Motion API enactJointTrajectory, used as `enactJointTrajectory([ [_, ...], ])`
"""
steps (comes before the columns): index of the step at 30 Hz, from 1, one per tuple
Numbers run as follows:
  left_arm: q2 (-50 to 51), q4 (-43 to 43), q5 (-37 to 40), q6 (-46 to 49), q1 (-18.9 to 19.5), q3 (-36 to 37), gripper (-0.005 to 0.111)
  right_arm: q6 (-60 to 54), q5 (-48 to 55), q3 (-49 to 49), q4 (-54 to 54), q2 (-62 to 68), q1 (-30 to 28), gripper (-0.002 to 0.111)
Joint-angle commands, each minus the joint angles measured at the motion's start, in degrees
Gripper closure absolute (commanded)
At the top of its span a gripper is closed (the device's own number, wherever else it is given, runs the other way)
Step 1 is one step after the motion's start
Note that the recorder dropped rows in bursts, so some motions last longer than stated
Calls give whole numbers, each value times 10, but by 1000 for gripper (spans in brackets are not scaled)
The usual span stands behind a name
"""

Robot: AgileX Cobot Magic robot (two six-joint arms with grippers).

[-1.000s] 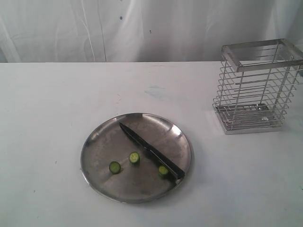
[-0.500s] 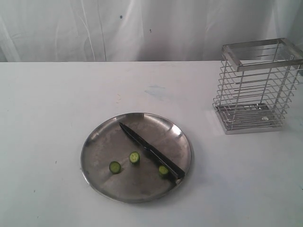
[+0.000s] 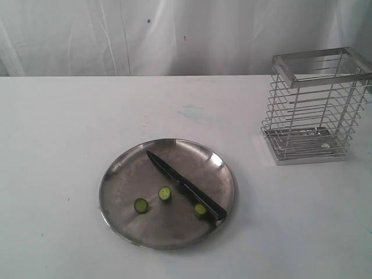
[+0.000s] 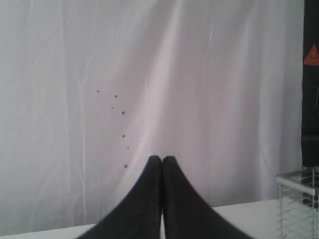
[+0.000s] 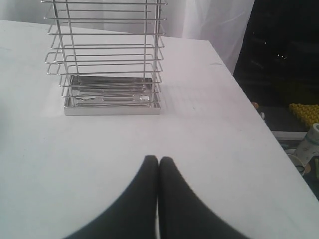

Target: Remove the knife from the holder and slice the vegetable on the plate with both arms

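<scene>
— Plate (image 3: 116,168) on the left half of the counter (image 3: 52,116): has anything on it moved in the last second?
— Nothing that I can see. The vegetable (image 3: 165,193) lies on it in three round pieces. One is furthest left, one is near the middle, and one is to the right, just beside the knife (image 3: 186,187) or touching it; I cannot tell which. All three sit where they sat a second ago.
— And the knife?
— It lies flat on the plate, slanting from its tip in the upper middle down to its black handle at the lower right rim. It has not shifted either, and nothing holds it.
— Further right, the holder?
— The holder (image 3: 314,110) stands upright on the right of the counter, well apart from the plate. No knife shows in it.
— Where are the arms?
— Neither one shows in the exterior view. The left pincer (image 4: 162,162) is pressed together, pinching nothing, and points at the white curtain (image 4: 75,74), with a corner of the holder at the edge of its picture. The right pincer (image 5: 158,162) is likewise pressed together and empty, over bare counter with the holder ahead of it.
— So what does the stillness tell you?
— I judge the job done, or as good as done. The knife is out of the holder, the vegetable is cut into discs, the knife is laid down, and both arms are clear of the plate. Putting the knife back might be a tidy last step, but the task does not ask for it.
</scene>
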Motion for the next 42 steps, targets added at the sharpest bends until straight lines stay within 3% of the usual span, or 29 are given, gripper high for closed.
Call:
enactJointTrajectory([
  [1, -5, -177, -14, 255, -4, 61, 107, -6, -2, 1, 1, -3, -1, 108],
  [6, -5, -385, 20, 489, -4, 120, 107, -6, -1, 1, 1, -3, -1, 108],
  [8, -5, -456, 70, 497, -4, 124, 107, -6, -1, 1, 1, -3, -1, 108],
  [9, -5, -459, 134, 496, -7, 124, 107, -6, -1, 1, 1, -3, -1, 108],
  [13, -5, -492, 239, 496, -24, 124, 100, -6, -1, 1, 1, -3, -1, 108],
  [18, -5, -539, 320, 527, -79, 124, 81, -6, -1, 1, 1, -3, -1, 108],
  [22, -5, -668, 371, 744, -125, 124, 63, -6, -1, 1, 1, -3, -1, 108],
  [26, -5, -754, 473, 1012, -129, 124, 55, -6, 1, 1, 1, -3, -1, 108],
  [31, -5, -755, 463, 981, -129, 124, 42, -6, 1, 1, 1, -3, -1, 108],
  [37, -5, -755, 422, 941, -129, 124, 41, -6, 1, 1, 1, -3, -1, 108],
  [40, -5, -755, 434, 951, -129, 124, 50, -6, 1, 1, 1, -3, -1, 108],
  [42, -5, -763, 445, 951, -129, 124, 63, -6, 1, 1, 1, -3, -1, 108],
])
